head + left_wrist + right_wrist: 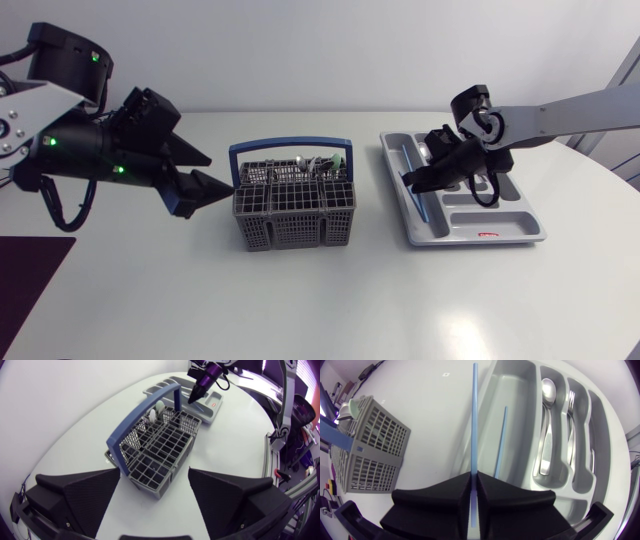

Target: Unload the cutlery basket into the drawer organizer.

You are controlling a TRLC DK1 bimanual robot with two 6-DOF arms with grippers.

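Observation:
The grey cutlery basket (293,205) with a blue handle (145,415) stands mid-table, with a few pieces of cutlery (318,161) upright at its far end. My left gripper (207,172) is open just left of the basket, which lies ahead of its fingers (82,495). The grey drawer organizer (520,232) lies to the right. Over its left long compartment, my right gripper (412,178) is shut on a thin light-blue stick (474,420). A second blue stick (501,440) lies in that compartment. A spoon (547,425) and a fork (570,425) lie in neighbouring slots.
A dark mat (25,280) lies at the table's front left corner. The white table (320,300) runs bare in front of the basket and organizer.

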